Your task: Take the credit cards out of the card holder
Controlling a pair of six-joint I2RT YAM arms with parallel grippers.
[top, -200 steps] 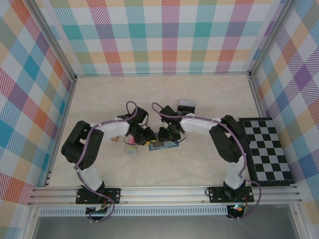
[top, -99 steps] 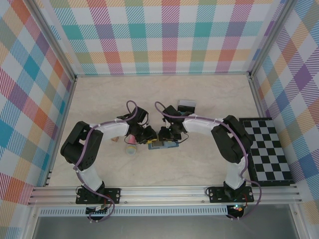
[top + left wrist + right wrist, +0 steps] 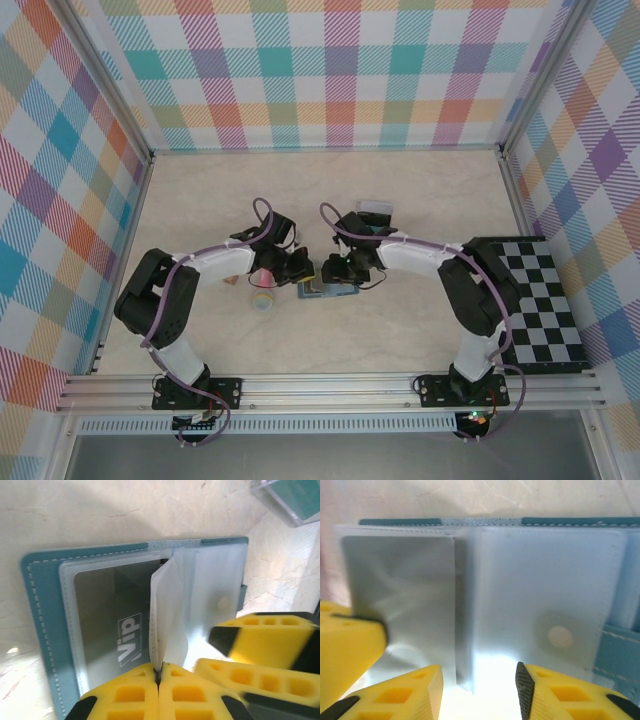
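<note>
Sleeve pinched, card not yet out.
The left fingers [image 3: 159,676] are clamped tight on a clear sleeve [image 3: 168,612] of the open card holder [image 3: 42,630], mid-frame on the surface [image 3: 430,200]. The right fingers [image 3: 479,682] stand half apart, empty. Pulling may lift the whole holder or tear the sleeve, leaving the grey Vip card [image 3: 112,625] inside.

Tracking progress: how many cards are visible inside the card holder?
1. A grey Vip card sits in the card holder's sleeve, left of the plastic leaf pinched by the left gripper in the left wrist view. Others may be hidden in other sleeves.
</note>
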